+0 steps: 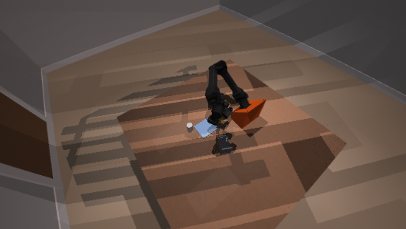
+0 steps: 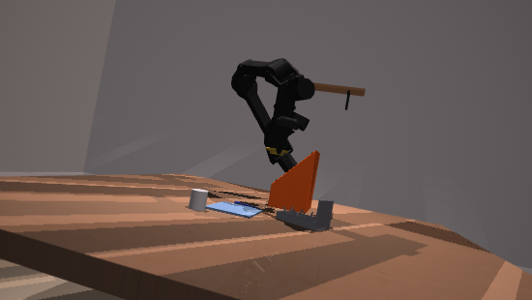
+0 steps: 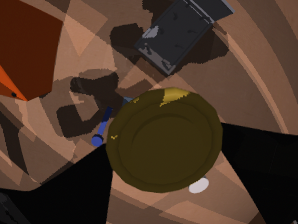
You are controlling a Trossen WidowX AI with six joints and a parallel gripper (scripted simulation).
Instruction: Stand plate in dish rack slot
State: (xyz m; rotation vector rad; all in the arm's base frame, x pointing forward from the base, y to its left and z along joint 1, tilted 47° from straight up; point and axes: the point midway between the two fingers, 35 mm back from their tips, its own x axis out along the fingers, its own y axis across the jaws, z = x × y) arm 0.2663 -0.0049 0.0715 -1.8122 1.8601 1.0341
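Note:
The yellow plate is held in the air by my gripper, which is shut on it with one finger at each side of its rim. In the exterior view the plate shows as a thin, nearly level band, high above the table. The top view mostly hides it behind the arm. The dark grey dish rack stands on the table with short rails and a taller wall at one end. The plate is above and to one side of it, not touching it.
An orange wedge-shaped block stands close to the rack and arm. A light blue sheet, a white cylinder and a small dark blue object lie nearby. A wooden bar shows behind the arm.

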